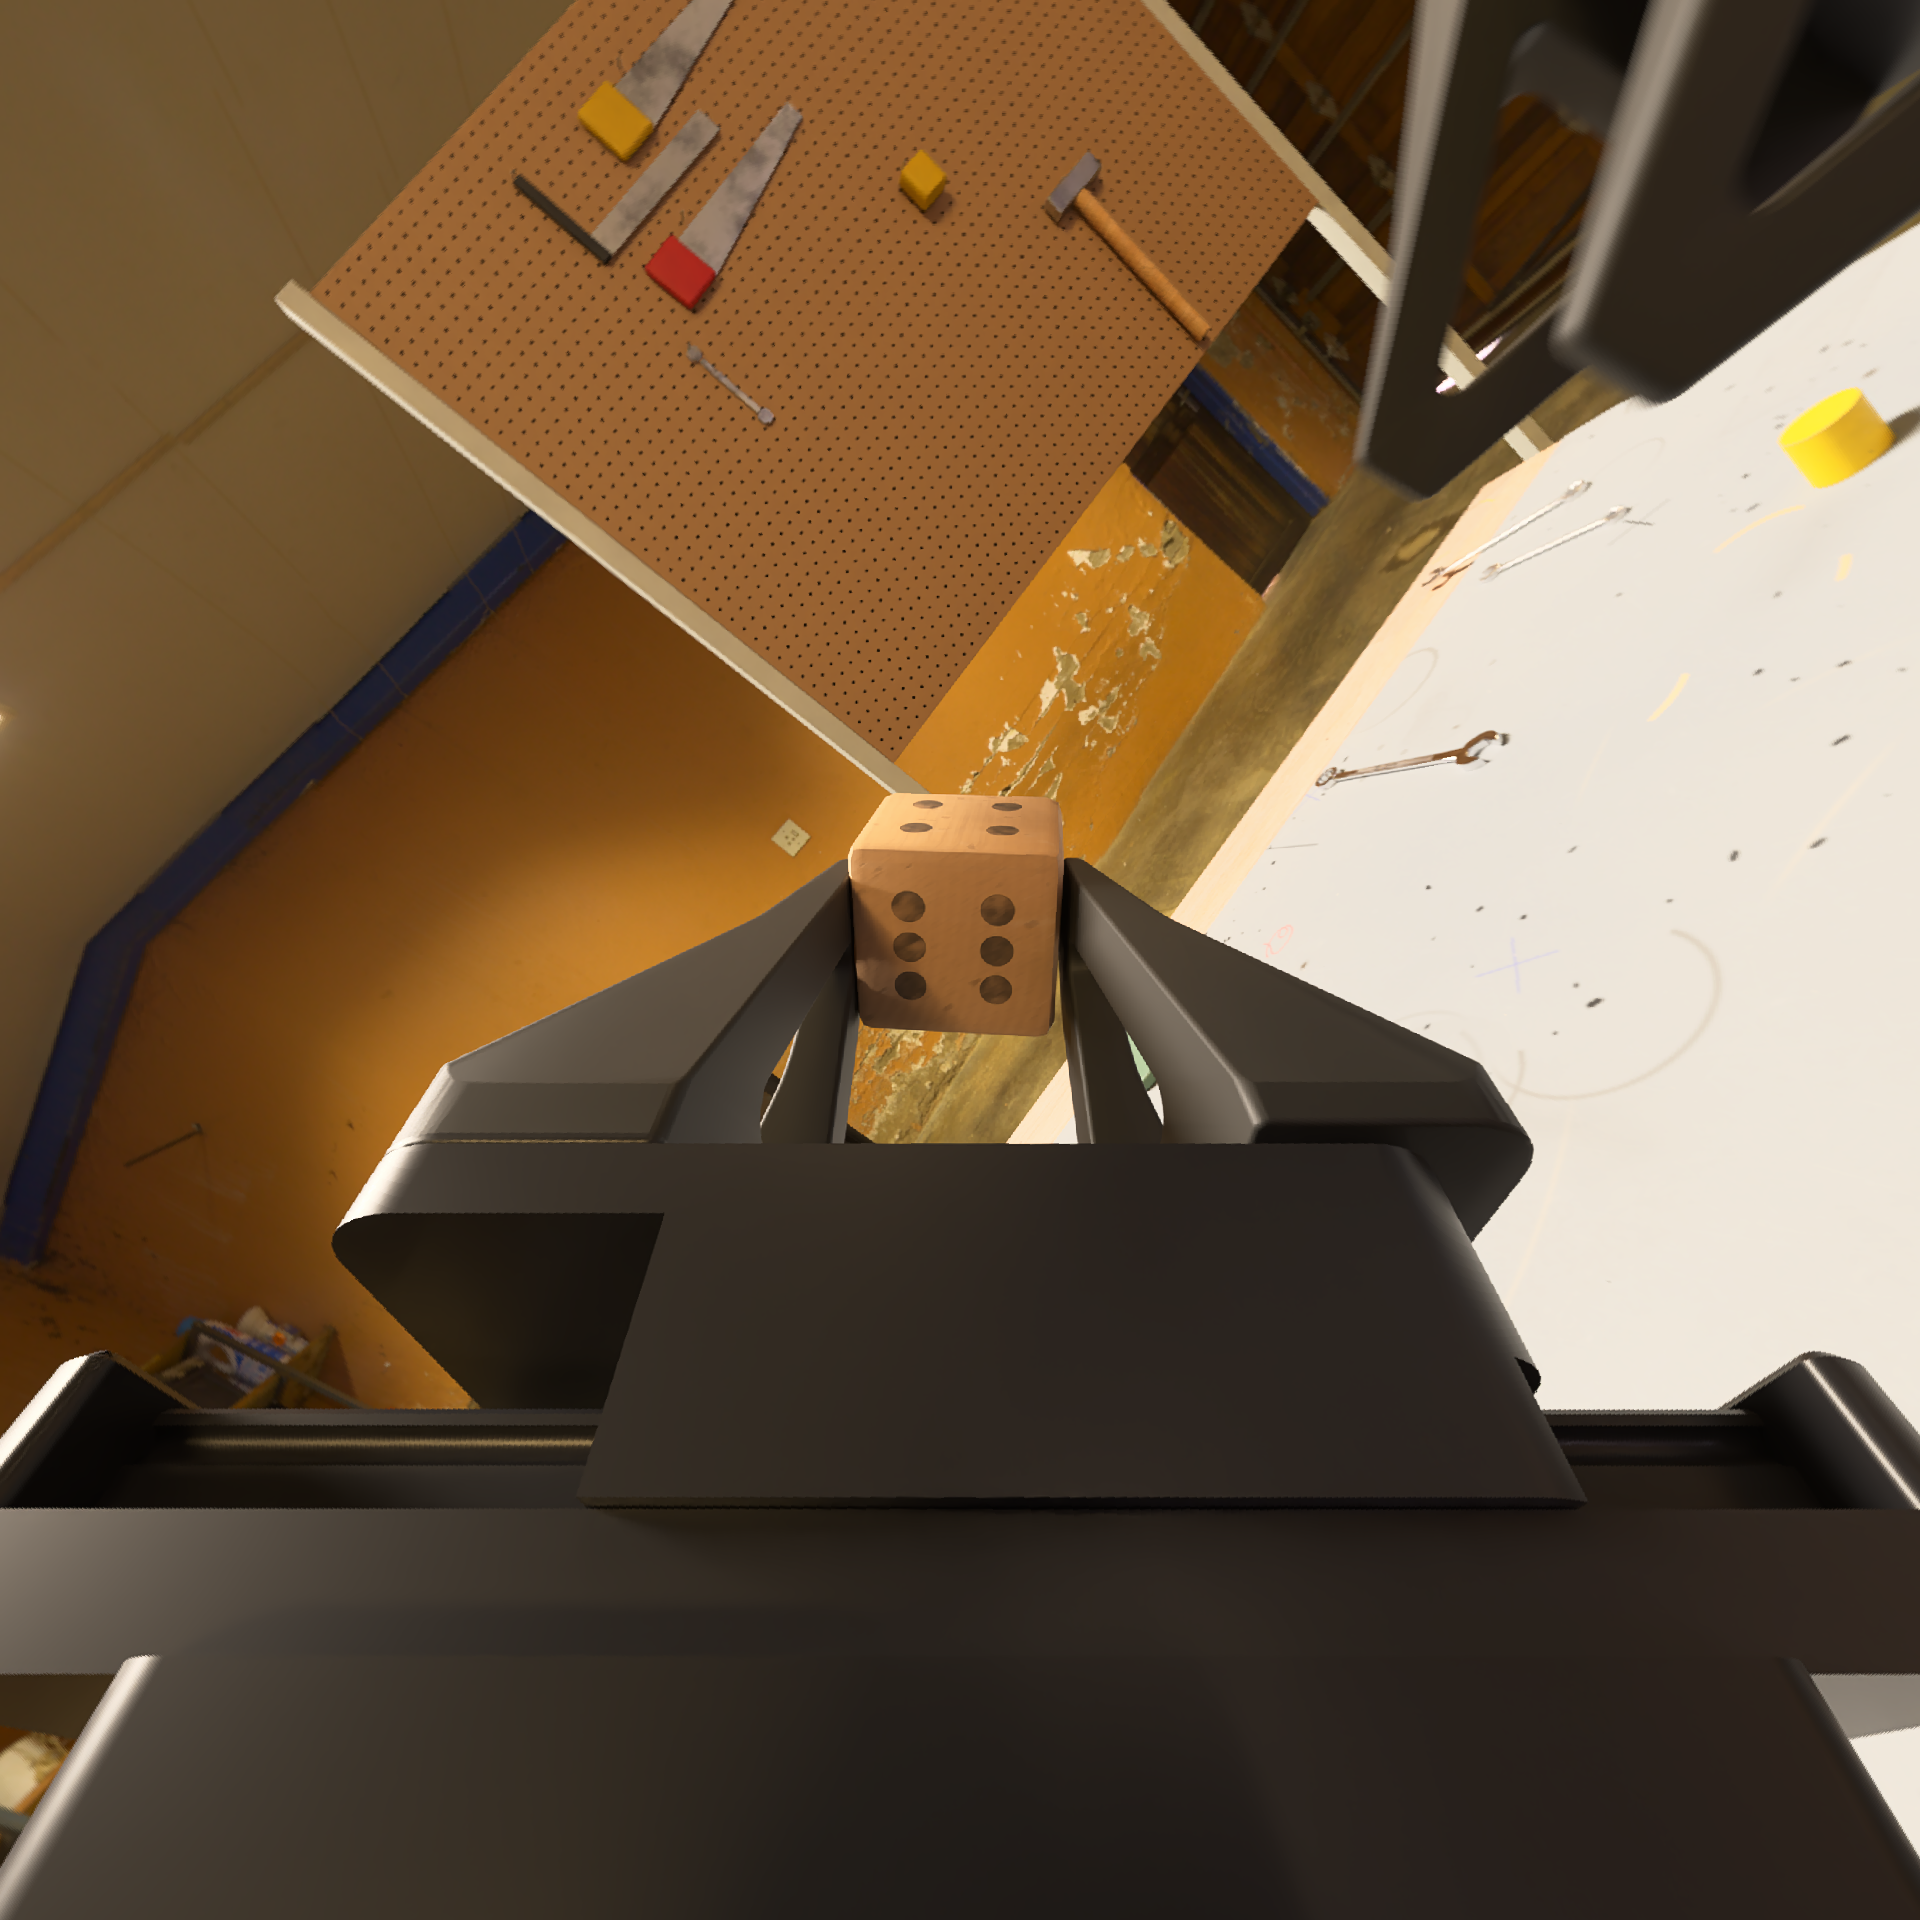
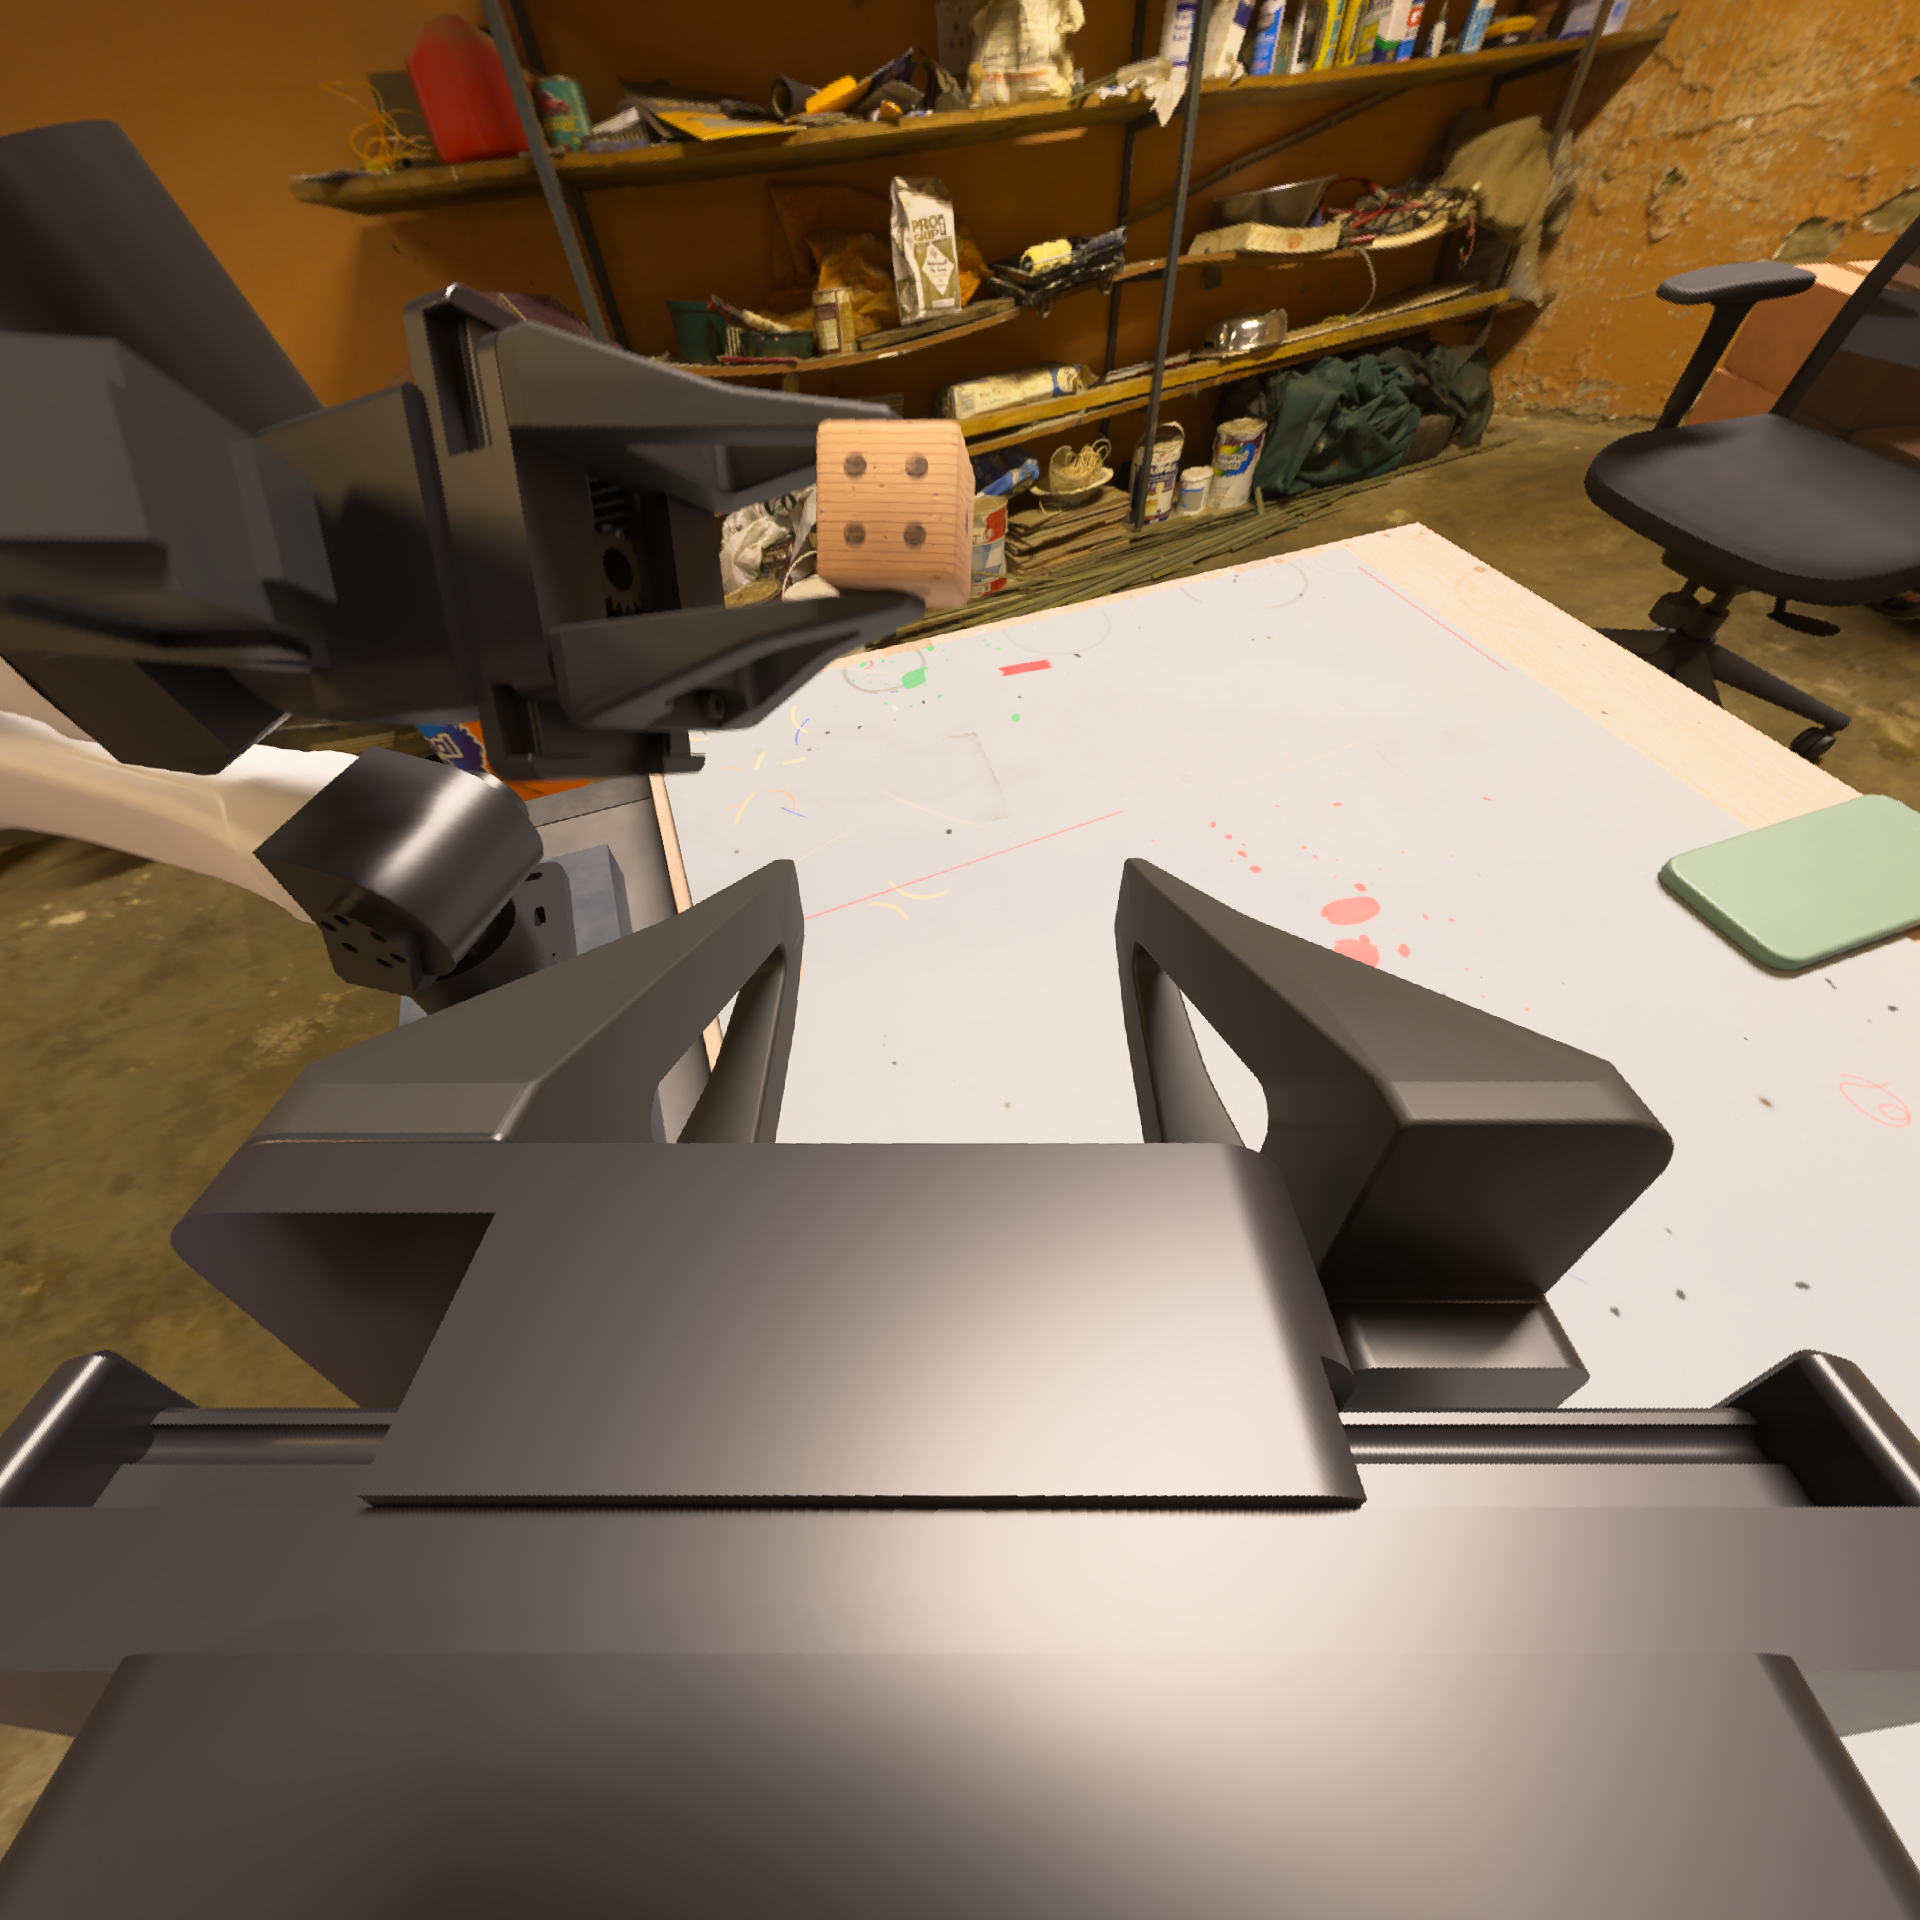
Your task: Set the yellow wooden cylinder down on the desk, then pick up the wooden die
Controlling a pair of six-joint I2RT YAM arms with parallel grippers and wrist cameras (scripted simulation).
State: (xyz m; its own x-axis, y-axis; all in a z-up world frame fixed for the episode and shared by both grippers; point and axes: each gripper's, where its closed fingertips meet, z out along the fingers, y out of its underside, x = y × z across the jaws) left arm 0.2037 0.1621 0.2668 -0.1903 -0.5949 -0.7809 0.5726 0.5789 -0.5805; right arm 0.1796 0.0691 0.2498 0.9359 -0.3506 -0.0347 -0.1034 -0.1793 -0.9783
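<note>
My left gripper (image 1: 958, 883) is shut on the wooden die (image 1: 954, 920) and holds it in the air, well above the white desk (image 1: 1621, 935). The die and the left gripper also show in the right wrist view, the die (image 2: 894, 509) clamped between the two fingers (image 2: 831, 416). The yellow wooden cylinder (image 1: 1837, 436) stands on the desk far off, free of both grippers. My right gripper (image 2: 961, 883) is open and empty above the desk. Part of the right arm (image 1: 1662, 208) shows at the top right of the left wrist view.
Three wrenches (image 1: 1413, 764) lie on the desk near the cylinder. A green pad (image 2: 1808, 894) lies at the desk's right edge. A pegboard with tools (image 1: 790, 343) hangs behind. Shelves (image 2: 935, 208) and an office chair (image 2: 1756, 499) stand beyond the desk.
</note>
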